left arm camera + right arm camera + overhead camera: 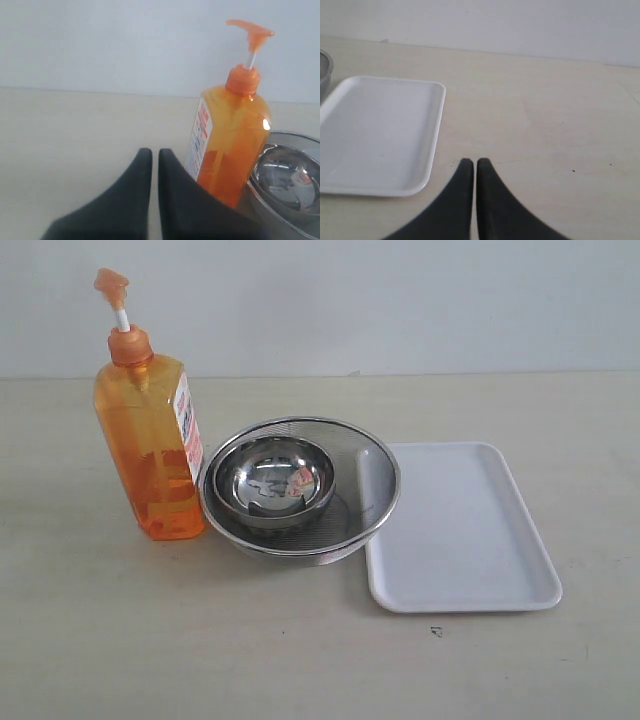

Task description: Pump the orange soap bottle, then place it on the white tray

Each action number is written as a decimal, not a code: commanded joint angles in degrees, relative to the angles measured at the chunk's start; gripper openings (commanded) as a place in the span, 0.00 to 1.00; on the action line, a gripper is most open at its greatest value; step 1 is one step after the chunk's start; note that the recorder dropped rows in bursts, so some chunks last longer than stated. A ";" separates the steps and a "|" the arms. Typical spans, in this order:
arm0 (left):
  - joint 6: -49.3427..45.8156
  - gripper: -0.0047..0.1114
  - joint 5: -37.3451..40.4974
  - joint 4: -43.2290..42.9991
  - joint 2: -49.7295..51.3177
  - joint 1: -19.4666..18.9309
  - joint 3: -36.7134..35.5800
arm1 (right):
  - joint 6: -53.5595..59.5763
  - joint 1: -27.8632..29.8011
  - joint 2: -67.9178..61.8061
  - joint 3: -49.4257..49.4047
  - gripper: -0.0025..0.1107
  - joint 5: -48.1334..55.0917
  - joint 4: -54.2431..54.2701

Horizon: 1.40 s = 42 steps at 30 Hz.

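The orange soap bottle (150, 445) stands upright at the left of the table, its pump head raised on the white stem; the left wrist view shows it too (230, 135). The white tray (455, 525) lies flat on the right, with nothing on it, and shows in the right wrist view (375, 132). My left gripper (155, 152) is shut, apart from the bottle and holding nothing. My right gripper (473, 162) is shut over bare table beside the tray. Neither gripper shows in the exterior view.
A round steel mesh bowl (375, 490) with a smaller steel bowl (275, 480) inside it sits between bottle and tray, touching the bottle and overlapping the tray's left edge. A pale wall runs behind the table.
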<state>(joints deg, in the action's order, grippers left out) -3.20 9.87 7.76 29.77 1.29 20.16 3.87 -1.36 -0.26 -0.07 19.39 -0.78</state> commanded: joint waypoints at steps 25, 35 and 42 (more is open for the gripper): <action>-0.25 0.08 -3.87 0.36 0.22 -0.10 0.41 | 4.98 0.23 0.26 0.07 0.02 -10.13 -2.96; -3.19 0.08 -5.96 2.35 12.49 9.75 0.54 | 3.15 0.23 0.26 0.07 0.02 -17.00 -1.33; -3.19 0.08 -20.85 2.35 25.98 20.88 0.54 | -5.54 0.23 0.26 0.07 0.02 -22.70 -0.73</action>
<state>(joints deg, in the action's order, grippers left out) -6.10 -5.93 9.48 52.08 18.77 20.28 0.00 -1.36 -0.26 -0.07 -2.35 -1.85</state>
